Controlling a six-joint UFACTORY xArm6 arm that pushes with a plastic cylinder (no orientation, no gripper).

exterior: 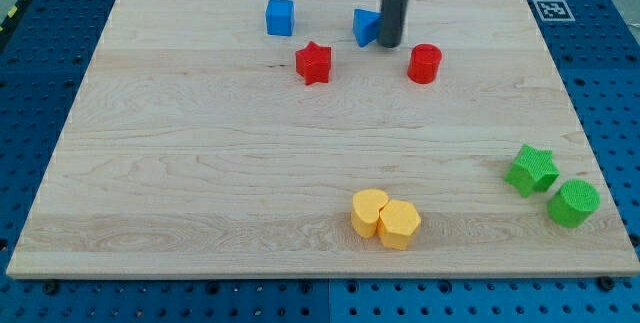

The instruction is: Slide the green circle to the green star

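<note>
The green circle [574, 203] sits near the board's right edge, low in the view. The green star [531, 170] lies just up and left of it, almost touching. My tip [388, 44] is far from both, near the view's top centre, right beside a blue triangular block [366, 26] and left of the red circle [424, 64].
A blue cube [280, 17] and a red star [313, 62] lie at the top, left of my tip. Two yellow blocks [369, 212] [399, 224] touch each other near the bottom centre. The wooden board [200, 163] rests on a blue pegboard table.
</note>
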